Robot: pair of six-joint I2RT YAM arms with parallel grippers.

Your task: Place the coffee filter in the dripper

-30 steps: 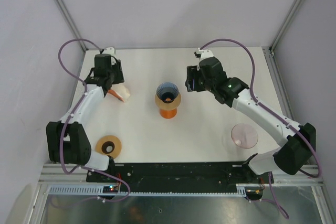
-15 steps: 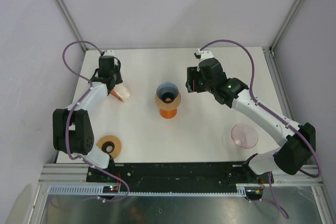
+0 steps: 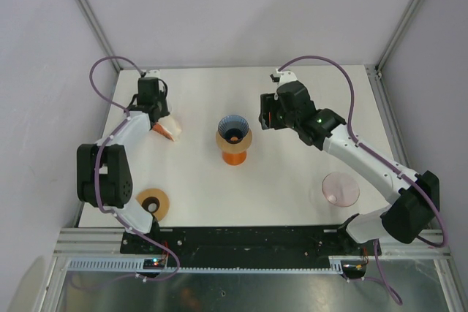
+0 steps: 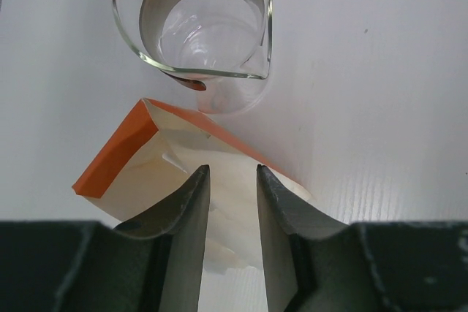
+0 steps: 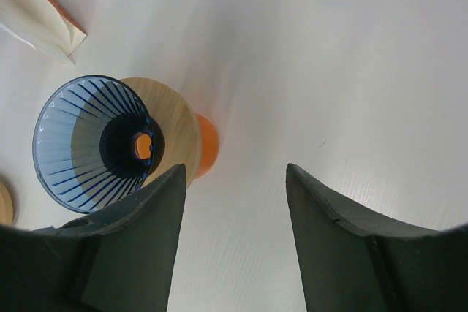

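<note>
The coffee filter (image 4: 175,151), cream with an orange edge, lies at the far left of the table (image 3: 292,180) beside a glass beaker (image 4: 197,27). Its near part sits below the narrow jaws of the left gripper (image 4: 227,174); there is nothing between them yet. The right gripper (image 5: 232,177) hangs wide open beside the blue dripper (image 5: 84,144).
</note>
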